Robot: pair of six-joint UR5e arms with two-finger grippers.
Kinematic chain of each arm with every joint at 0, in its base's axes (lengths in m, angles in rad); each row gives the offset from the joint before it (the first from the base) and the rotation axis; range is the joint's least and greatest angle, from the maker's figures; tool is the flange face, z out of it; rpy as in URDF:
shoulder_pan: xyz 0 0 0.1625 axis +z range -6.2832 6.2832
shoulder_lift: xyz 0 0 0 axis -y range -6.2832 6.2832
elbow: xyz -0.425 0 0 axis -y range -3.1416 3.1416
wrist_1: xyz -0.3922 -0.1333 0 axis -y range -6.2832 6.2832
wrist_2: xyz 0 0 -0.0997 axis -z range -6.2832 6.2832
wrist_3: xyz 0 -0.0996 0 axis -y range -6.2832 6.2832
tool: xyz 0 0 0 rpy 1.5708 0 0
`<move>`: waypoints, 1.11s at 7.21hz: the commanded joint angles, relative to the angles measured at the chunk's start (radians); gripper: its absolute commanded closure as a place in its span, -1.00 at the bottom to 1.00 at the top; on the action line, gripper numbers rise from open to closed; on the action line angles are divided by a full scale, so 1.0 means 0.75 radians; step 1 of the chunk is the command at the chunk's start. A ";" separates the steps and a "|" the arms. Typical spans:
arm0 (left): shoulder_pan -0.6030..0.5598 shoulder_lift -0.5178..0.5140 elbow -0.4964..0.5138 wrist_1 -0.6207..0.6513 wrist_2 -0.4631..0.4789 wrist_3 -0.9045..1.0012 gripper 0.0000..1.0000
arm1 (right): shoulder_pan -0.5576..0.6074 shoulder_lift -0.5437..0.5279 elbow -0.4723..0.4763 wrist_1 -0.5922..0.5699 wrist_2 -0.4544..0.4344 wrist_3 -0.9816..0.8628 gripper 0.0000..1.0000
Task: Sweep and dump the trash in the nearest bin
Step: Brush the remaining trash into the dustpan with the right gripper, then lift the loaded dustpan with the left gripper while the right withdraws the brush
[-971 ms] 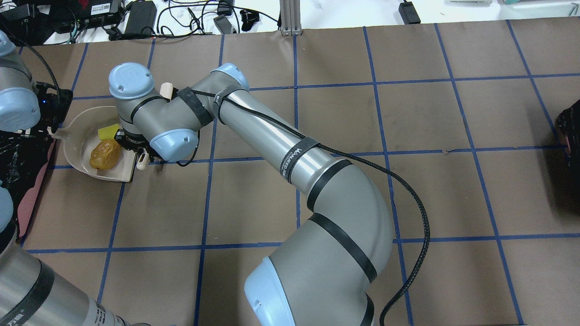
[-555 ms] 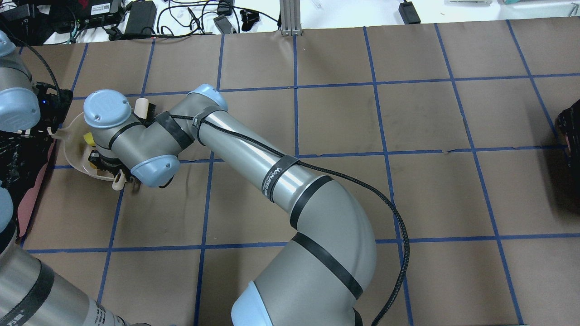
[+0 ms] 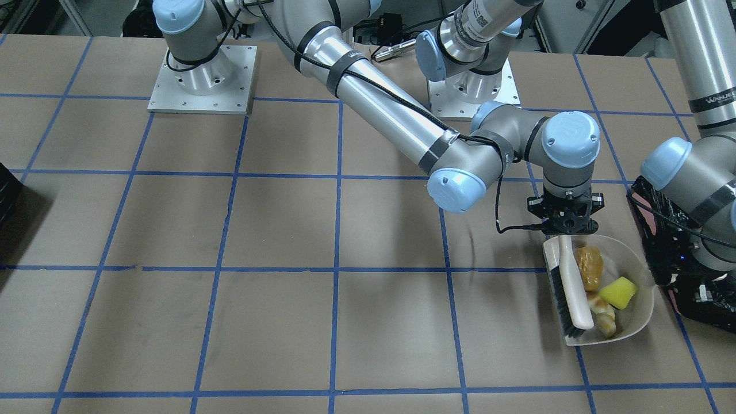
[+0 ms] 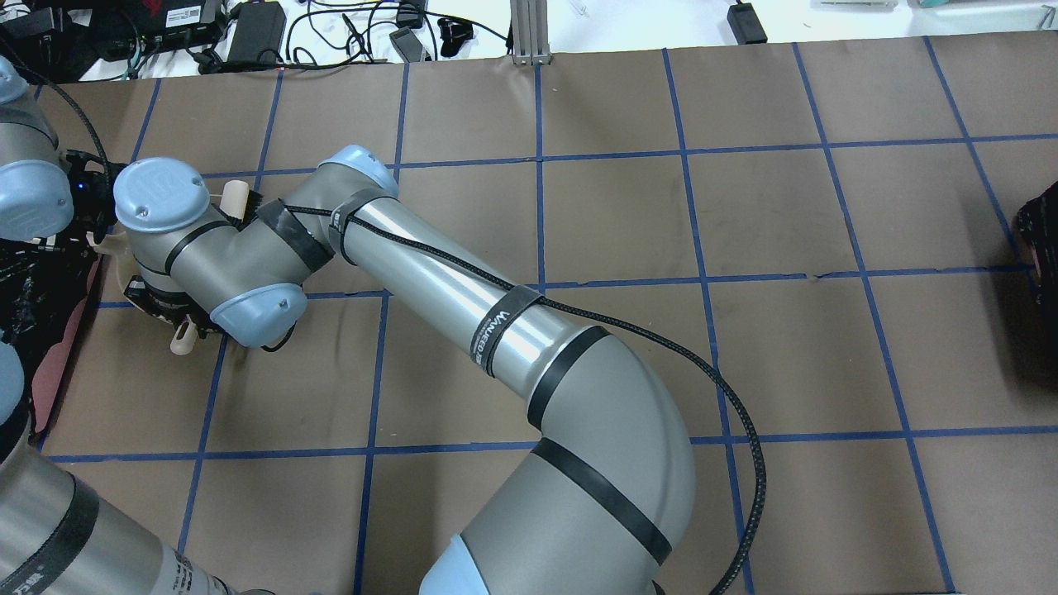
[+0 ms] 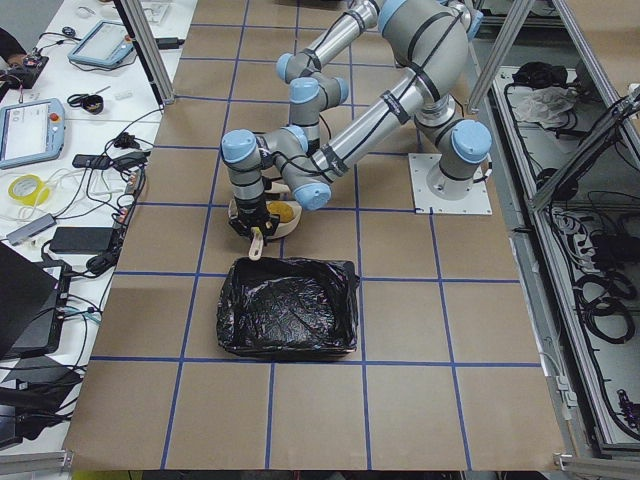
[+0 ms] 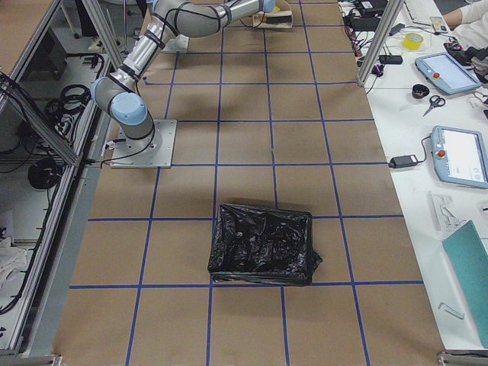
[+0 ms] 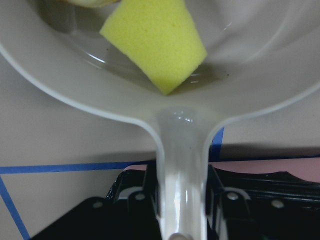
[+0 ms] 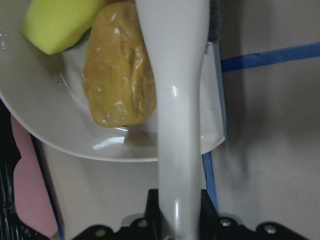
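Trash [image 8: 117, 80] gathered inside white dustpan [image 3: 647, 299]: orange oval [image 3: 590, 268], croissant piece [image 3: 604, 321], yellow-green wedge [image 3: 617, 292]. Pan flat on bench [image 3: 230, 230], just beside bag-lined bin [image 5: 288, 305], handle clamped in left fingers [image 7: 150, 186], probably for tipping. Across pan mouth, white brush [image 3: 575, 299] gripped by right fingers [image 8: 152, 205], walling pieces in.

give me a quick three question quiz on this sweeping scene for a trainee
1. True or false: the orange oval, croissant piece and yellow-green wedge all lie in the dustpan.
2. The left end effector grips: A) the wedge B) the dustpan's handle C) nothing
3. Fill in: the brush is held by the ____ end effector.
Key: 1 true; 2 B; 3 right end effector.
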 commanded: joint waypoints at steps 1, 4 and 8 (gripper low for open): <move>0.004 0.010 0.004 0.001 -0.009 0.000 1.00 | -0.096 -0.089 0.041 0.188 -0.025 -0.071 1.00; 0.083 0.094 0.043 -0.135 -0.192 -0.005 1.00 | -0.282 -0.326 0.310 0.297 0.019 -0.204 1.00; 0.414 0.172 0.318 -0.583 -0.338 0.156 1.00 | -0.490 -0.766 0.929 0.251 0.107 -0.623 1.00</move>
